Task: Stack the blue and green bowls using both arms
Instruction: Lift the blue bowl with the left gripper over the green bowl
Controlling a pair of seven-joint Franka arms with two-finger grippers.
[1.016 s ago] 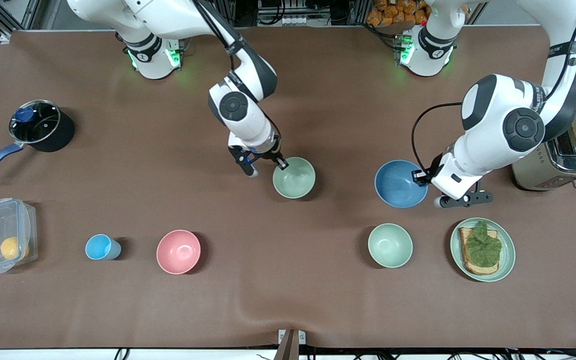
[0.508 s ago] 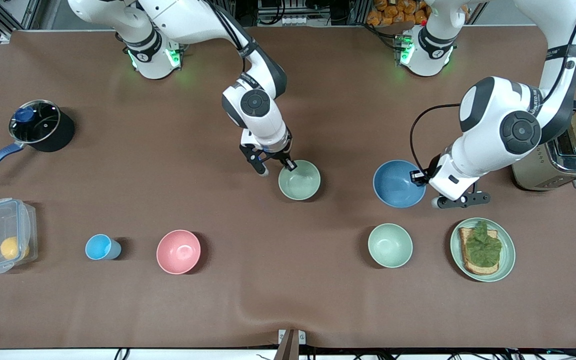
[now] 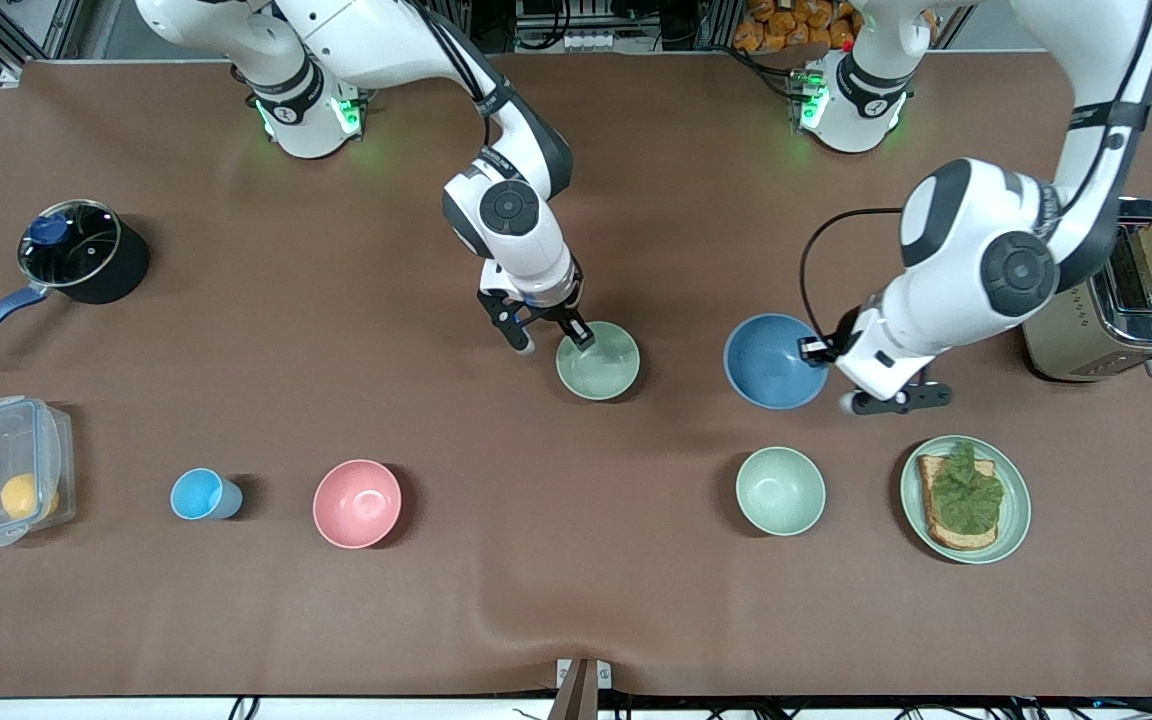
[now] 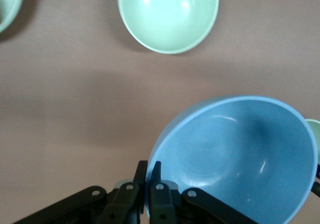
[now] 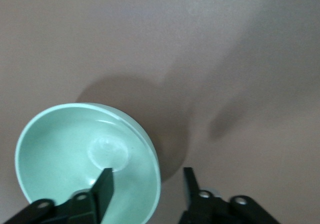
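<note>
Two bowls (image 3: 779, 490) (image 3: 357, 503) nearer, beside toast plate (image 3: 1014, 515).

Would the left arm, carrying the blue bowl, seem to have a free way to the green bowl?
Probably yes: only bare table lies between the blue bowl and the green bowl, though the right gripper straddles its rim.

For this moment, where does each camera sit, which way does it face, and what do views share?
Front view: high across the table, facing both arms.
Left wrist view: looks down past the left hand, shut on the round glossy blue bowl.
Right wrist view: looks down past the open right hand straddling the sage-green bowl's rim.
Shared: both bowls also show in front.
</note>
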